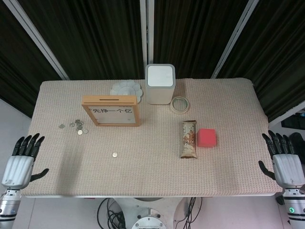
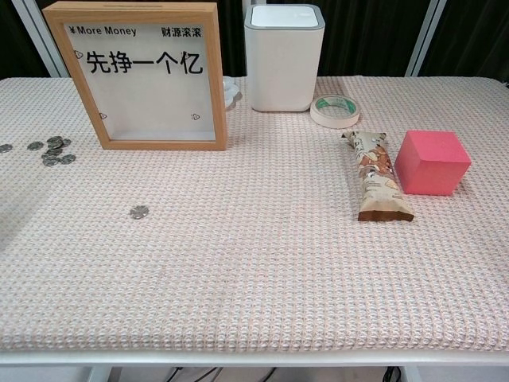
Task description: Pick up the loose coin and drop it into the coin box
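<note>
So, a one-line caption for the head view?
Both hands, left hand and right hand, open at table edges; loose coin untouched before coin box.

Left hand [image 1: 19, 162] sits low at the bottom-left corner of the head view, back of the hand to the camera, dark fingers [image 1: 27, 144] spread and pointing up, thumb sticking out sideways to the right, holding nothing. Right hand [image 1: 285, 164] mirrors it at the bottom-right corner, pale back showing, fingers fanned upward, thumb angled out to the left, nothing in its grasp. Both wrists run down out of the frame below. The chest view catches neither hand nor any part of the arms
</note>
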Controlling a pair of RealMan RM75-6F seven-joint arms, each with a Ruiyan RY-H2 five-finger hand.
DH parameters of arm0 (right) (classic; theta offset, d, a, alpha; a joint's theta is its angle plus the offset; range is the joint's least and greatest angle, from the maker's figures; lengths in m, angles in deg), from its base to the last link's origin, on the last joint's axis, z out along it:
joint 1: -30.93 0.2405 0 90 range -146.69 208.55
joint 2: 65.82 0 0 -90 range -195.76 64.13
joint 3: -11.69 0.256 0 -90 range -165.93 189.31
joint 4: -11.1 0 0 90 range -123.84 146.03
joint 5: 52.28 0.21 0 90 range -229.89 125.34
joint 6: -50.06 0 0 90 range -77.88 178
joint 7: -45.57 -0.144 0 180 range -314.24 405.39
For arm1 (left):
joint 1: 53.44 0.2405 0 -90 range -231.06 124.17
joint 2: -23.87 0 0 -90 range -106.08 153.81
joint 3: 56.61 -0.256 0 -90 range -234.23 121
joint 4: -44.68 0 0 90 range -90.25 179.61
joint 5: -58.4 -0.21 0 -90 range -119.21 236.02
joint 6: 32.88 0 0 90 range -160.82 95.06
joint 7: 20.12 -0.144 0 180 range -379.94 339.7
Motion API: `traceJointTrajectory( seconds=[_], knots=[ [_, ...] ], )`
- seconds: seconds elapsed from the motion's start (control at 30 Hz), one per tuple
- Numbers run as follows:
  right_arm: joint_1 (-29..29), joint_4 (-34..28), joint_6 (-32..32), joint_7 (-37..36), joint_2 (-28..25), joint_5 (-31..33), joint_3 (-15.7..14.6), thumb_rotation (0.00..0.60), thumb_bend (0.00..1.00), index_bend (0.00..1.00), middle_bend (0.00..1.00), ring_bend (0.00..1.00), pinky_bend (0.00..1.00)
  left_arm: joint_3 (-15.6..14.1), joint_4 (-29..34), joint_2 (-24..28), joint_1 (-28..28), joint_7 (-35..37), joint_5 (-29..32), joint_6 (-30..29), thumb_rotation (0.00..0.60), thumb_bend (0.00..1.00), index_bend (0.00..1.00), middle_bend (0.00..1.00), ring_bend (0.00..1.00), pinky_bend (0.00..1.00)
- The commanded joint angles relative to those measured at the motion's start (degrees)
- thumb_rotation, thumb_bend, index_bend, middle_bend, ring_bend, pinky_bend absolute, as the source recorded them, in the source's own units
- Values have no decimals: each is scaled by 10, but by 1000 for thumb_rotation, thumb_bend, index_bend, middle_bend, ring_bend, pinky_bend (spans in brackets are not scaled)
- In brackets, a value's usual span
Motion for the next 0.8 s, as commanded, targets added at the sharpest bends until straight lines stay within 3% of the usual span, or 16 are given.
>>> traceJointTrajectory(
  seconds=[0.03,0.5,0.8],
  knots=[
    [0,-2,-2,-1,-3,-3,0,600,250,0,0,0,0,-1,6,-5,-9,-9,-6,12,600,0,0,0,0,0],
    [-4,3,-4,-15,-7,8,2,600,269,0,0,0,0,2,35,-66,-106,-82,-41,135,600,7,37,0,0,0],
    [-9,0,-16,-2,-10,8,4,600,268,0,0,0,0,17,-3,-137,-152,-117,4,202,600,28,98,0,0,0]
  ],
)
